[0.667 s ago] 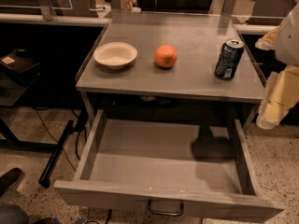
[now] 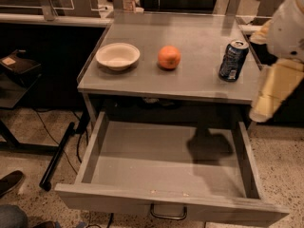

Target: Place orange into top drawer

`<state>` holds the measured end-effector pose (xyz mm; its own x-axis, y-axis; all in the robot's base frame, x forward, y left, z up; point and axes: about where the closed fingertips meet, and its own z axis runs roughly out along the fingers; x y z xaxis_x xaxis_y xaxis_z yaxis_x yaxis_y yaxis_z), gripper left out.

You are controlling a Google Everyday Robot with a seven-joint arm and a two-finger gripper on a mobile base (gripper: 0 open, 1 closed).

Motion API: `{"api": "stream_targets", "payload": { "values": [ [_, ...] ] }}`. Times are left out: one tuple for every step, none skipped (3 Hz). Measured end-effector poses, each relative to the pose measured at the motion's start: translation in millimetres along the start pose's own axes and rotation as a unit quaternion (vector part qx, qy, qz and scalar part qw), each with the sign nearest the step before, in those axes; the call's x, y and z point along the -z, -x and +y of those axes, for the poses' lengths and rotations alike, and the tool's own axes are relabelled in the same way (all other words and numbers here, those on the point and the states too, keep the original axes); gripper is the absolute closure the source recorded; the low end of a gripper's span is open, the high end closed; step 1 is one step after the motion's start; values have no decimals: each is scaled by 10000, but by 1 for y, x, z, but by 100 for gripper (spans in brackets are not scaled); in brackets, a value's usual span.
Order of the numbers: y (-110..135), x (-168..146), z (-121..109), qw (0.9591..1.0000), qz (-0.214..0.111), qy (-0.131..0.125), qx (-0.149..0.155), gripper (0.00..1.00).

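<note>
reach step: round orange fruit [image 2: 169, 57] on grey metal surface [image 2: 190, 32], open grey top drawer [image 2: 142, 160] below it; claw [image 2: 273, 91] right of fruit, open; nxt grasp.

Landmark: grey table [image 2: 199, 82].
- Floor [image 2: 28, 141]: pale speckled stone, to the left of and below the table.
- Black bar [image 2: 57, 156] lies aslant on the floor by the table's left leg, with a thin cable [image 2: 47, 127] near it.
- Metal rail [image 2: 47, 18] runs behind the table to its left.
- Dark shoe [image 2: 9, 182] is far left on the floor.
- Gripper [image 2: 266, 103] hangs off the table's right edge.
</note>
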<state>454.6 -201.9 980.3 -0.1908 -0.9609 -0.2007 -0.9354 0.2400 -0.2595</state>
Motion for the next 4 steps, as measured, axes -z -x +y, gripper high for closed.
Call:
{"api": "stream_targets", "payload": {
  "values": [
    [38,-7,-23,9995,-72,-50,306,0],
    [38,-7,-23,9995,-75,-53,305,0],
    [46,-12,-36,9995,-197,-36,227,0],
    [75,-24,-64,9992,-373,-21,155,0]
  ]
}}
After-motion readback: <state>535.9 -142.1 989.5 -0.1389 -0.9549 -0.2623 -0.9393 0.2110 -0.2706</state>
